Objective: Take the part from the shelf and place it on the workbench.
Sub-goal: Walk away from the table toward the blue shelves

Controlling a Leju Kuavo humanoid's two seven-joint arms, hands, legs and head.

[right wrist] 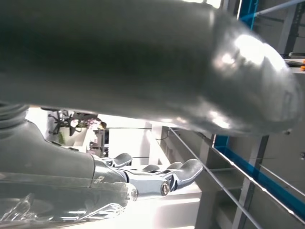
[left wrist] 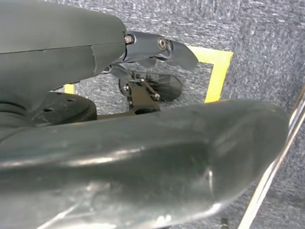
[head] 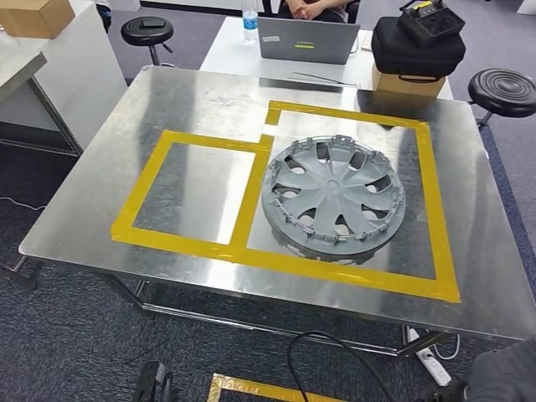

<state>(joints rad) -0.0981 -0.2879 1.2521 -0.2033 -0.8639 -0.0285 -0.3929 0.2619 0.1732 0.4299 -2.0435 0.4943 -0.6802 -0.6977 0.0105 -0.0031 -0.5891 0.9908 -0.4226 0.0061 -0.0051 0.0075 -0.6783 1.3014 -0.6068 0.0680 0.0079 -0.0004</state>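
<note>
Beyond the metal surface stands a white desk (head: 230, 52) carrying an open grey laptop (head: 307, 39), a water bottle (head: 250, 20) just left of it, and a black bag (head: 417, 48) resting on a cardboard box (head: 404, 84). A person (head: 314, 8) sits behind the laptop with hands clasped. Two black round stools flank the desk, one to the left (head: 146, 32) and one to the right (head: 503, 90). Another cardboard box (head: 37, 16) sits at far left. On the grey carpet (head: 69, 335) lie a black cable (head: 328, 356) and a white power strip (head: 431, 360).
</note>
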